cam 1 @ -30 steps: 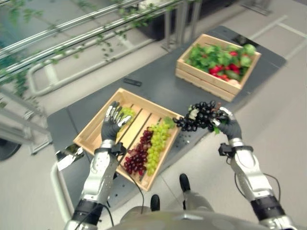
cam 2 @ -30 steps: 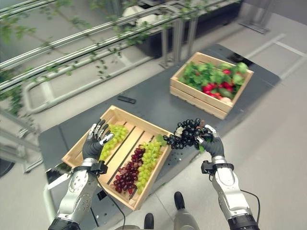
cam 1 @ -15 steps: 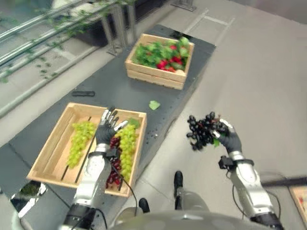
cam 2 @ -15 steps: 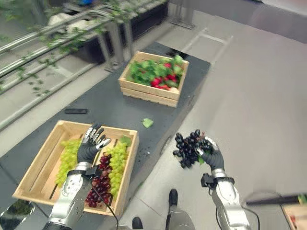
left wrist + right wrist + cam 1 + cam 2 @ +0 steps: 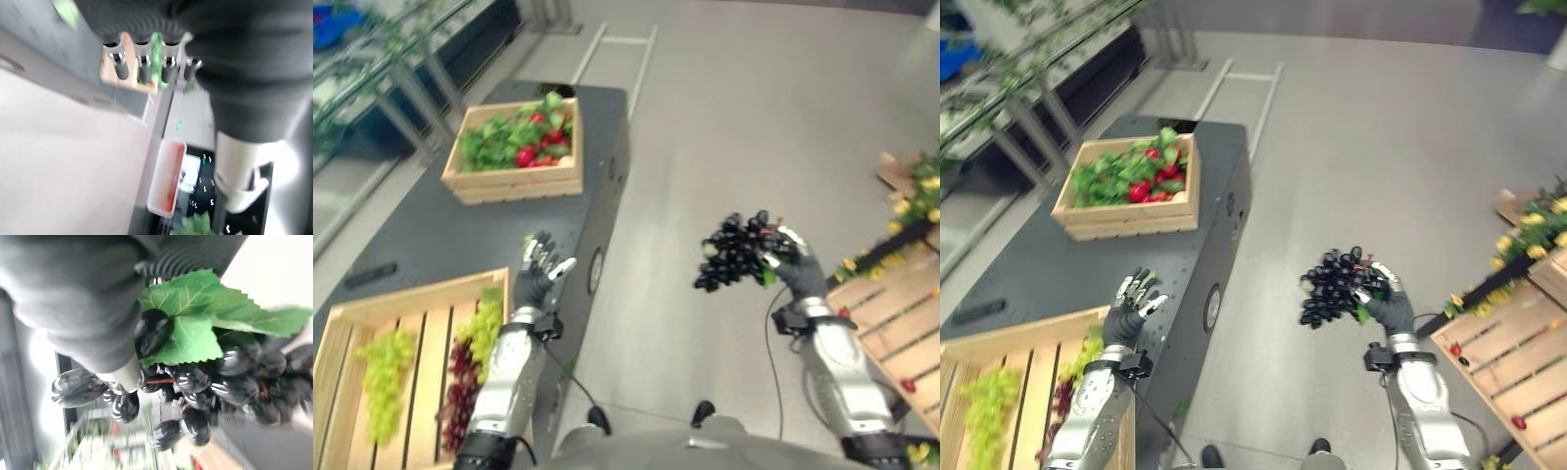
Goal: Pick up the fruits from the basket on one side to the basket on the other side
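Black grapes mid-carry between crates

The right robot hand (image 5: 795,266) grips the black grape bunch (image 5: 734,253) above the floor; keep it closed until over the slatted crate (image 5: 1508,343). The left robot hand (image 5: 538,276) hangs open beside the surface (image 5: 440,230) edge.

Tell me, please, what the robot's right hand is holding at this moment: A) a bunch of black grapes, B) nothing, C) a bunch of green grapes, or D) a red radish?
A: the right hand is curled round a bunch of black grapes with a green leaf, held above the floor.
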Tool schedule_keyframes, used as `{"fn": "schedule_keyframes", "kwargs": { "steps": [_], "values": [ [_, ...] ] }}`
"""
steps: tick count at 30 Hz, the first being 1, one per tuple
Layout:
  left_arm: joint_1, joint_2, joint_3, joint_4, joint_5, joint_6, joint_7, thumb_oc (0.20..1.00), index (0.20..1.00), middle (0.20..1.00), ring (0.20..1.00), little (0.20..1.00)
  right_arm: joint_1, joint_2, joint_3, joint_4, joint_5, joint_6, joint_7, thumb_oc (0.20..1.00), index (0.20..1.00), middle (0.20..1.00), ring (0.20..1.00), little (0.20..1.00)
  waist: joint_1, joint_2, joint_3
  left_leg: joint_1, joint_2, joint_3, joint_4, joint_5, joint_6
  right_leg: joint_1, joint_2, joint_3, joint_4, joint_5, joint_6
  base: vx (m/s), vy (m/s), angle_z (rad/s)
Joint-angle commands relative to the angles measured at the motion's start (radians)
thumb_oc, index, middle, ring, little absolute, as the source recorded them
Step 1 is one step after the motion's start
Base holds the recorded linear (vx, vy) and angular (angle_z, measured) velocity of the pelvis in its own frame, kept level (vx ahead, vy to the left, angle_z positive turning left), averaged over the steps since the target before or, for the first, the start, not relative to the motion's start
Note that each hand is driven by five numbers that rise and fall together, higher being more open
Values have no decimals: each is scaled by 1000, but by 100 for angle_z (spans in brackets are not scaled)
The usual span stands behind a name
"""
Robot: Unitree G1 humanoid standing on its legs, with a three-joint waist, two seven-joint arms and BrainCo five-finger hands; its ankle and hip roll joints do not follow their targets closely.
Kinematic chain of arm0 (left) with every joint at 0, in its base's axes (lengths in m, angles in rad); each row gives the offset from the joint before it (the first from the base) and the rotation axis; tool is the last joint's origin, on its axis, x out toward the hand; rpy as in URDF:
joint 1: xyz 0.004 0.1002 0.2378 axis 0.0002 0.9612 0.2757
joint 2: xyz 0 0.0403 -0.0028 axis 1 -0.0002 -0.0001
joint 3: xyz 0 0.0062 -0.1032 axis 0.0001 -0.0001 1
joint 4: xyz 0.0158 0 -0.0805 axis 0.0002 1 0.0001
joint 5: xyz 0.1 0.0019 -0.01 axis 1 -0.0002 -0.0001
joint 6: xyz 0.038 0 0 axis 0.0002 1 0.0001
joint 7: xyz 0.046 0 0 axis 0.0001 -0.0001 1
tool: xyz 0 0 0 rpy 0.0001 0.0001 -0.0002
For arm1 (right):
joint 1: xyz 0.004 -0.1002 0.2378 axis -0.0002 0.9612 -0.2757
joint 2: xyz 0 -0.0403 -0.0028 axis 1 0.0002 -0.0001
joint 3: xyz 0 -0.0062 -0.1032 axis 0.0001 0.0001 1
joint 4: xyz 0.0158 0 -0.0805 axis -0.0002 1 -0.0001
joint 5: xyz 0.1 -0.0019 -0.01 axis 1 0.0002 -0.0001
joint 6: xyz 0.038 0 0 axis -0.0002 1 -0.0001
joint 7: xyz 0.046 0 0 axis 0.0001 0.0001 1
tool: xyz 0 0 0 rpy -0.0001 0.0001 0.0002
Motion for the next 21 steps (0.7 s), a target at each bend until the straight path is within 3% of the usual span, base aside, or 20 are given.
{"fn": "schedule_keyframes", "kwargs": {
  "steps": [1,2,4,5,6,7,8,9,10,11,12,13,14,15,17,18,21],
  "values": [
    [-45,30,14,-79,8,-59,-7,1000,1000,1000,1000,1000,-71,-2,-34,-137,19,-76,23,200,200,200,200,200,11,-25,-16,-50,-16,23,-5,3,11,22,-23,71,-45,-30,83,-5,-273,-39],
    [-53,26,12,-80,-6,-64,-9,1000,1000,1000,1000,1000,-83,-17,-32,-140,28,-77,29,200,200,200,200,200,2,-25,-6,-60,6,4,30,0,-2,20,6,102,-49,-39,68,-6,-270,-39],
    [-60,22,10,-75,-11,-66,-10,1000,1000,1000,1000,1000,-90,-26,-35,-142,28,-81,30,200,200,200,200,200,-1,-25,1,-70,19,-8,68,-9,-8,23,20,116,-51,-44,57,3,-215,-50],
    [-67,19,6,-73,-13,-66,-10,1000,1000,1000,1000,1000,-98,-37,-36,-144,27,-82,29,200,200,200,200,200,0,-28,9,-81,24,-35,97,-12,-13,26,29,131,-54,-47,50,-110,-298,-43],
    [-90,6,-4,-62,-19,-69,-9,1000,1000,1000,1000,1000,-111,-57,-38,-141,24,-85,29,200,200,200,200,200,13,-39,34,-128,9,-130,184,-18,-14,14,41,165,-62,-23,25,-115,-207,-26],
    [-91,6,-4,-61,-19,-69,-9,1000,1000,1000,1000,1000,-111,-57,-38,-141,24,-85,30,200,200,200,200,200,12,-38,35,-130,10,-132,188,-20,-14,14,41,163,-62,-24,25,-115,-220,-40],
    [-90,0,-8,-56,-18,-65,-13,1000,1000,1000,1000,1000,-120,-68,-31,-140,23,-85,39,200,200,200,200,200,26,-42,38,-136,-61,-255,219,-71,6,12,57,207,-76,-17,18,1,-122,-87],
    [-87,-4,-6,-58,-19,-65,-15,1000,1000,1000,1000,1000,-121,-75,-29,-139,21,-84,50,200,200,200,200,200,30,-42,39,-138,-95,-294,241,-100,17,7,67,234,-78,-10,15,-6,-121,-95],
    [-87,-4,-5,-58,-19,-65,-15,1000,1000,1000,1000,1000,-122,-75,-29,-139,21,-84,50,200,200,200,200,200,31,-43,38,-141,-96,-293,240,-97,18,4,66,235,-79,-7,15,9,-80,-91],
    [-80,-11,0,-54,-17,-60,-19,1000,1000,1000,1000,1000,-115,-83,-31,-146,21,-78,70,200,200,200,200,200,31,-40,36,-131,-148,-331,278,-148,38,3,84,273,-90,3,12,0,-42,-76],
    [-80,-11,1,-54,-17,-60,-19,1000,1000,1000,1000,1000,-116,-83,-31,-146,21,-78,70,200,200,200,200,200,31,-41,33,-136,-149,-330,277,-144,38,-2,82,274,-91,7,12,-2,-41,-79],
    [-80,-15,2,-55,-16,-60,-21,1000,1000,1000,1000,1000,-114,-84,-30,-148,24,-77,82,200,200,200,200,200,31,-37,31,-136,-182,-352,324,-159,46,-10,93,297,-90,12,9,-41,20,-74],
    [-73,-18,5,-56,-13,-56,-29,1000,1000,1000,1000,1000,-107,-84,-30,-148,21,-76,94,200,200,200,200,200,36,-24,29,-132,-247,-412,372,-164,50,-27,119,334,-86,24,5,-67,35,-81],
    [-70,-21,6,-56,-9,-54,-24,1000,1000,1000,1000,1000,-108,-75,-27,-145,19,-77,90,200,200,200,200,200,35,-22,28,-125,-275,-442,377,-171,60,-48,132,359,-84,40,10,-90,44,-83],
    [-69,-22,7,-57,-8,-52,-25,1000,1000,1000,1000,1000,-108,-68,-29,-143,20,-76,92,200,200,200,200,200,33,-24,23,-126,-277,-441,354,-174,68,-63,131,369,-86,52,16,-92,42,-75],
    [-63,-13,21,-57,-7,-57,-25,1000,1000,1000,1000,1000,-108,-51,-44,-143,36,-78,96,200,200,200,200,200,3,-23,19,-103,-234,-403,290,-209,87,-91,125,370,-79,67,35,-83,49,-45],
    [-66,-1,18,-60,3,-60,-27,1000,1000,1000,1000,1000,-97,-34,-57,-151,44,-82,92,200,200,200,200,200,-10,-28,6,-67,-232,-384,181,-197,100,-125,122,372,-76,94,54,-130,126,-11]
  ]
}}
